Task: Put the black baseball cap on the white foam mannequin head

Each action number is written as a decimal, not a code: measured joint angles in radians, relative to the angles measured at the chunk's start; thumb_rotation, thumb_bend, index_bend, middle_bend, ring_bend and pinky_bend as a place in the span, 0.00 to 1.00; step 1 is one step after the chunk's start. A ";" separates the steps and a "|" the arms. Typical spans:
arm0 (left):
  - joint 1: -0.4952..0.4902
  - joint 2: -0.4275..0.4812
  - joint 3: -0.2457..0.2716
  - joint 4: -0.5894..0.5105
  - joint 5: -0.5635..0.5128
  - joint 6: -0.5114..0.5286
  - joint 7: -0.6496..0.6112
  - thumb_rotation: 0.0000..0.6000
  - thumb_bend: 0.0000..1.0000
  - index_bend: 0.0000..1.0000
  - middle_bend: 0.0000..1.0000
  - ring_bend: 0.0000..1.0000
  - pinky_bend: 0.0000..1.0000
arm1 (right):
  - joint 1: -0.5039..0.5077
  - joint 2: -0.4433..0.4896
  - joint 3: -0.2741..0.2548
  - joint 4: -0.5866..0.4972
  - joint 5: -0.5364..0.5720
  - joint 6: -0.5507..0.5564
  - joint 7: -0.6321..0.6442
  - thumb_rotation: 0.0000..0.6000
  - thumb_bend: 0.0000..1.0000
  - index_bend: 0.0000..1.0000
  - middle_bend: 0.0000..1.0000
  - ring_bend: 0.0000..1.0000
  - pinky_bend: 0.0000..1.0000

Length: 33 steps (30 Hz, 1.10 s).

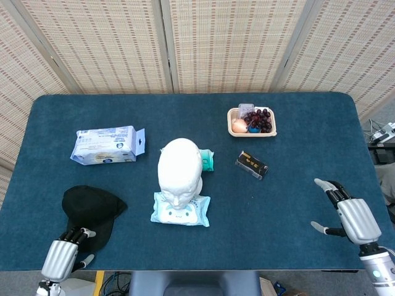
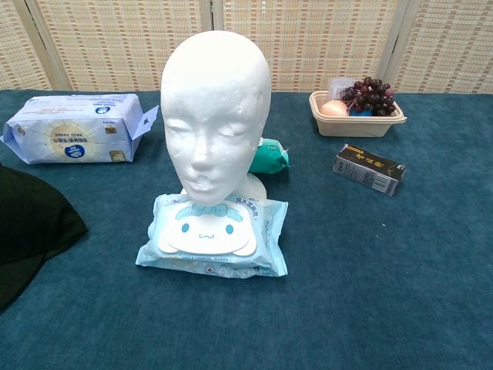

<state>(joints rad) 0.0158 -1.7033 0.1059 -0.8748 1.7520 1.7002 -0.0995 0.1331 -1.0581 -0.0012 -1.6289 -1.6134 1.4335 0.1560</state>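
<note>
Head view: black baseball cap (image 1: 91, 208) flat near the front left corner of the table (image 1: 296, 234), bare of any grip. Left hand (image 1: 63, 254) at the front edge just beside the cap's near rim, fingers (image 1: 78, 235) pointing toward it, touching or just short cannot be told; holding nothing, though spread or curled cannot be told either. Right hand (image 1: 350, 215) near the front right corner, released, fingers apart, well apart from the cap. White foam mannequin head (image 1: 179, 170) upright mid-table, uncovered.

Chest view: mannequin head standing behind a pale blue wipes pack (image 2: 215, 234), base hidden by it. Cap at the left edge of the surface, partly cut off. Neither hand visible here.
</note>
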 measured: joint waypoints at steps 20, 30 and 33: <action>-0.010 -0.071 -0.017 0.130 -0.036 -0.006 -0.056 1.00 0.00 0.39 0.41 0.29 0.43 | 0.000 0.000 0.000 0.000 0.001 0.001 0.002 1.00 0.00 0.05 0.20 0.14 0.48; -0.009 -0.133 -0.047 0.227 -0.053 0.064 -0.116 1.00 0.00 0.44 0.44 0.31 0.43 | -0.001 0.001 0.000 -0.001 -0.001 0.002 0.002 1.00 0.00 0.05 0.20 0.14 0.48; -0.009 -0.151 -0.055 0.261 -0.059 0.080 -0.139 1.00 0.00 0.44 0.44 0.32 0.43 | 0.000 0.001 0.000 -0.001 0.000 0.001 0.001 1.00 0.00 0.05 0.20 0.14 0.48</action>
<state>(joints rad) 0.0073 -1.8544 0.0510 -0.6141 1.6927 1.7801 -0.2388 0.1328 -1.0576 -0.0011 -1.6299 -1.6138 1.4347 0.1569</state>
